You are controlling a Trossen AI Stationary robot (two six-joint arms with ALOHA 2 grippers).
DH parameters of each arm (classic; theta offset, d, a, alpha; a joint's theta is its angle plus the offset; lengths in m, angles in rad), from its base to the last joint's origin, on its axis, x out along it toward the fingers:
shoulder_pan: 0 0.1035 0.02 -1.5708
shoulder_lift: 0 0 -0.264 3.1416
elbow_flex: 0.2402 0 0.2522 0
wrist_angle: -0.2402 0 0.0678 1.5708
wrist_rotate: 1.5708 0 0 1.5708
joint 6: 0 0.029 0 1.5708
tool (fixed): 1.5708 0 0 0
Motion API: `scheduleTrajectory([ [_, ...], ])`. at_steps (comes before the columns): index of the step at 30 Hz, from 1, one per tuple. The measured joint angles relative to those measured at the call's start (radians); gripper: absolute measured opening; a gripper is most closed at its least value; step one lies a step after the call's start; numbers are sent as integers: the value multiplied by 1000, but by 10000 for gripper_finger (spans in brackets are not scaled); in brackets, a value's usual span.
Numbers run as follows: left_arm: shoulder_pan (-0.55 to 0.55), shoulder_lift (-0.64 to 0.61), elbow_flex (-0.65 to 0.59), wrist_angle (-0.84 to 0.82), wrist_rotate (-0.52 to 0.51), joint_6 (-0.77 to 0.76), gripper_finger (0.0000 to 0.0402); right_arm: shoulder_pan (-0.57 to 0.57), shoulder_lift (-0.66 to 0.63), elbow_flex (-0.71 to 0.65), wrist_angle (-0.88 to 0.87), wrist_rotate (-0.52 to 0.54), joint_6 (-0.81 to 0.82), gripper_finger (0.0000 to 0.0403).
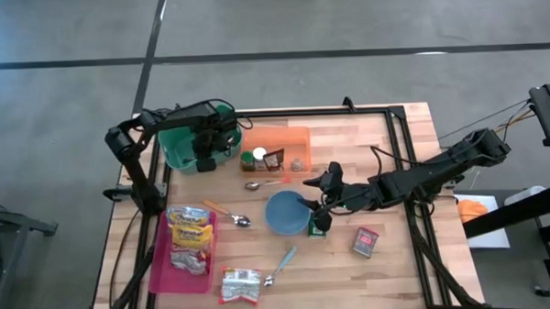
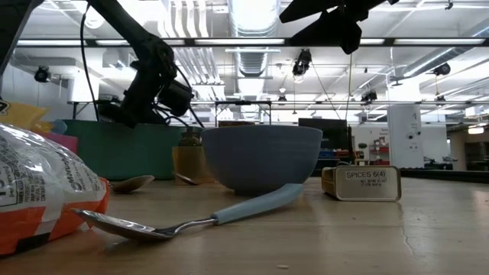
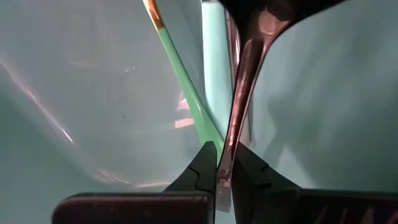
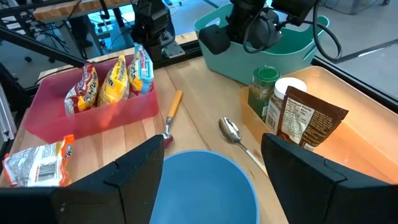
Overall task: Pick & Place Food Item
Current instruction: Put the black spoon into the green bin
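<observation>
My left gripper (image 3: 222, 168) is down inside the teal bin (image 1: 174, 151) at the table's far left, shut on a metal utensil (image 3: 245, 81). A green stick with an orange tip (image 3: 180, 74) lies in the bin beside it. Snack packets (image 1: 191, 235) lie in the pink tray (image 1: 160, 269) at the near left. One more packet (image 1: 240, 284) lies flat on the table near the front edge. My right gripper (image 4: 211, 186) hangs open high above the blue bowl (image 1: 284, 214) at mid-table, with nothing between its fingers. My left gripper pinches the utensil's thin metal handle (image 3: 229, 155) between its two fingertips, near the handle's free end. The fingers come from above, pointing steeply down into the bin. The utensil runs on ahead of the fingers, its wider end (image 3: 273, 18) deeper in the bin.
An orange tray (image 1: 288, 140) with spice jars stands right of the bin. Three spoons (image 1: 227, 214) (image 1: 265, 184) (image 1: 281, 263) lie around the bowl. A small green tin (image 1: 316, 226) and a red tin (image 1: 365, 241) sit to the bowl's right.
</observation>
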Motion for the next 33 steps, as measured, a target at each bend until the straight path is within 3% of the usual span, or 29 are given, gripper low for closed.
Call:
scheduleTrajectory([
  [33,1,0,0,36,36,-8,37,0,0,0,0,0,-1,265],
])
